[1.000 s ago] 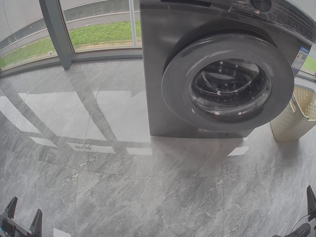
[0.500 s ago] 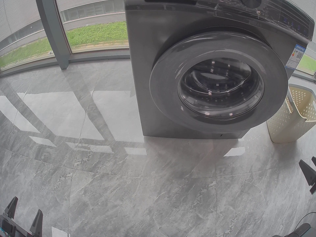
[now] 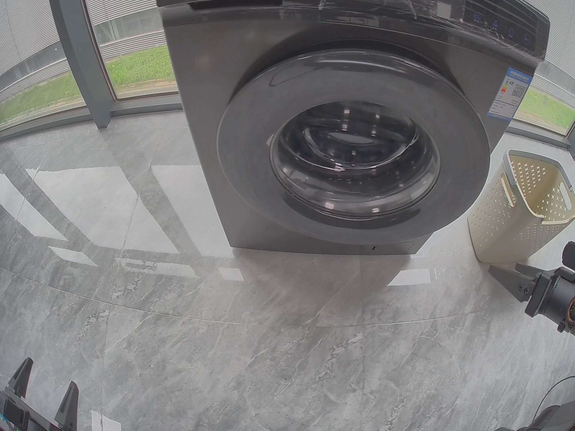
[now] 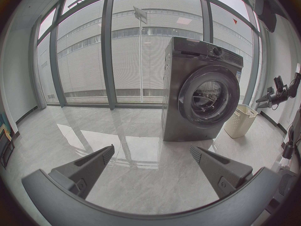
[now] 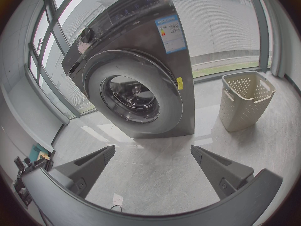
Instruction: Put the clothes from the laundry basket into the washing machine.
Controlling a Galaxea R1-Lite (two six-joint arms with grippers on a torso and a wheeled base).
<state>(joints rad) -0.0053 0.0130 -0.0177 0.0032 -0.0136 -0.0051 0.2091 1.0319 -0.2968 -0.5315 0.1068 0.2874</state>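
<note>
Closed washing machine point(image 5: 138, 88), cream laundry basket point(image 5: 246, 99) upright near it, end effector point(image 5: 152, 148) spread wide

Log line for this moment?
door shut | laundry basket right of washing machine | left tool open | right tool open near basket

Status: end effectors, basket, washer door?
Left end effector open, empty; right end effector open, empty. Laundry basket right of washing machine. Door shut, blocks loading.

Standing on the floor point(image 3: 179, 342), backed by windows point(image 3: 135, 61): washing machine point(image 3: 239, 91) with laundry basket point(image 3: 509, 216) near its right side (apart, not touching).
</note>
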